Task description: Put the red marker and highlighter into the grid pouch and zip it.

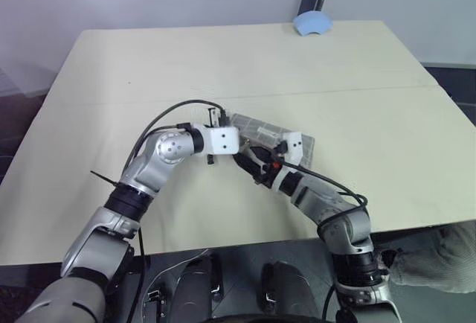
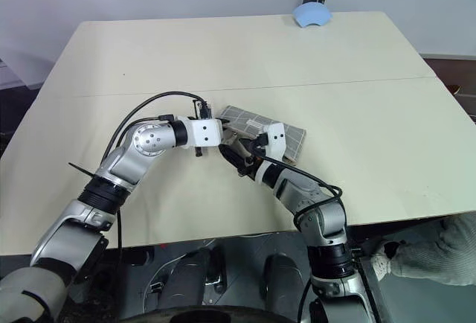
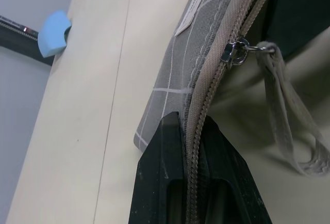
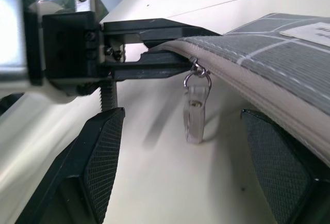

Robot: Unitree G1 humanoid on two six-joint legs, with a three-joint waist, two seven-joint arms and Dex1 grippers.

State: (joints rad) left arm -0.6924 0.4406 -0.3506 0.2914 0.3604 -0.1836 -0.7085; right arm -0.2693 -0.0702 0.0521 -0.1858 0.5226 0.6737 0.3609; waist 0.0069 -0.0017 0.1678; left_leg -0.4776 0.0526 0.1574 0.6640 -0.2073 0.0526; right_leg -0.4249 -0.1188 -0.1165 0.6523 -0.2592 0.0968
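Beige table (image 1: pixel 223 62) — left tool (image 4: pixel 154 43) pinching grid pouch (image 2: pixel 286 131); right tool (image 4: pixel 180 172) spread.

Grid pouch (image 2: pixel 286 131) — flat grey fabric, white grid lines, small white label — sits mid tabletop (image 2: pixel 223 48), near end lifted off the surface. Beige zipper (image 3: pixel 206 105) along its long edge looks closed up to the metal slider (image 3: pixel 230 52); a looped pull tab (image 4: pixel 195 111) hangs from it. Marker and highlighter not visible.
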